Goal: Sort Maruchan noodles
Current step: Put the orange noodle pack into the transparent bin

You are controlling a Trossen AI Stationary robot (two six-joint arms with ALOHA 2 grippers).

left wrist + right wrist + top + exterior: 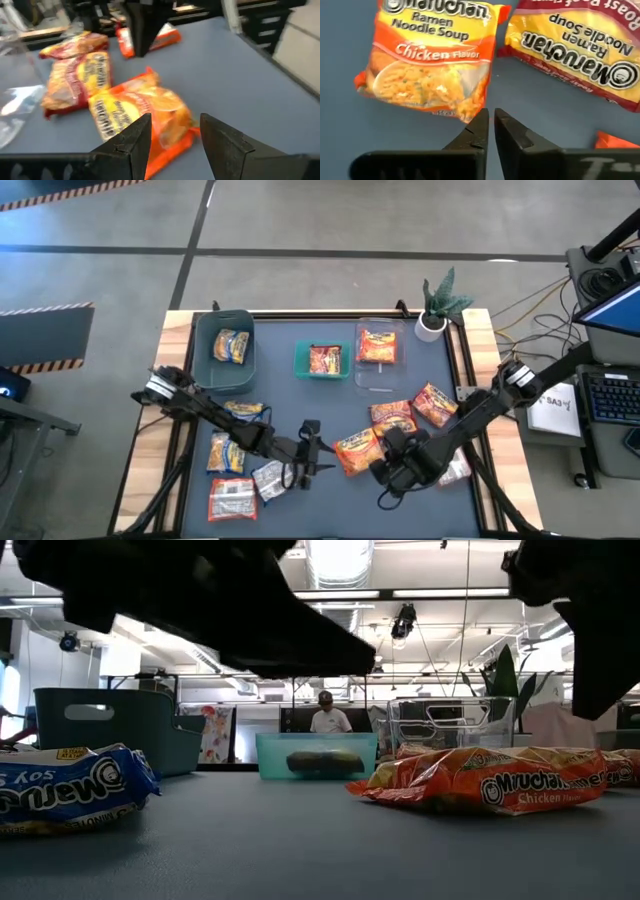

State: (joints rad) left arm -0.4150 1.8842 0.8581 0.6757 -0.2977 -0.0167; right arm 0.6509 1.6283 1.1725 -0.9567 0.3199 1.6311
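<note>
Noodles (357, 451): about a dozen packets, three in bins (224, 348).

Orange chicken packet (432, 55), blue-grey table (330, 405)

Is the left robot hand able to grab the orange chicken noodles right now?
Probably yes: the left gripper is open, facing the orange chicken packet with nothing between them.

Three bins (225, 350) line the surface's far edge. Orange packets (358, 451): about six. Yellow-and-blue packets (224, 452): three. Grey-and-white packets (232, 499): about three. One potted plant (436, 308). Two hands (310, 448).
</note>
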